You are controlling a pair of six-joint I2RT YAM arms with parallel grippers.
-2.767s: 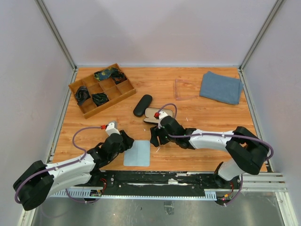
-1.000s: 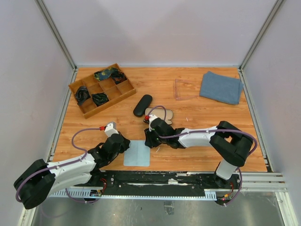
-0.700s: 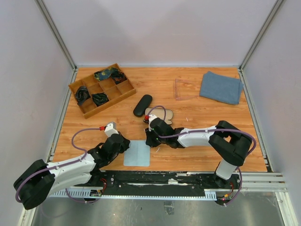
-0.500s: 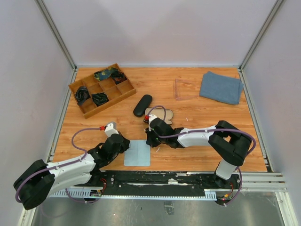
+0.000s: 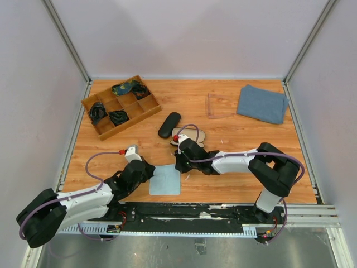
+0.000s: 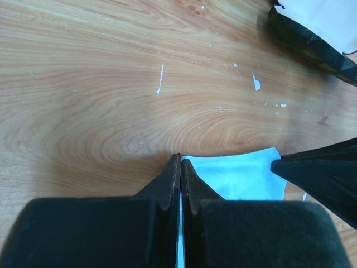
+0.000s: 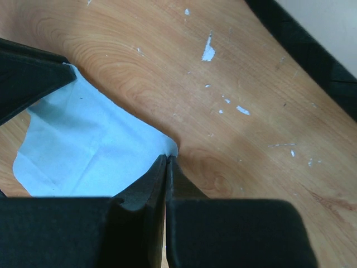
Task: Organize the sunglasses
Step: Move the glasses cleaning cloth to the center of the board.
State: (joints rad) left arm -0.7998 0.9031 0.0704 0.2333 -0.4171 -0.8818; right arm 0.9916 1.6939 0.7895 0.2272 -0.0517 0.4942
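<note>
We find the translucent pinkish sunglasses lying flat at the far right of the wood-grain table, just left of a folded blue towel. Their glassy outline is faint, so we cannot tell their long axis or which way they face. Nearer the middle lie a closed, glossy black oval case, slanting near-left to far-right, and an open case with a beige lining. A compartmented wooden tray sits far left. Between the arms lies a thin, square light blue cloth. The right gripper is clamped on its far right corner. The left gripper has its jaws pressed together at the far left corner; whether they pinch cloth we cannot tell.
</note>
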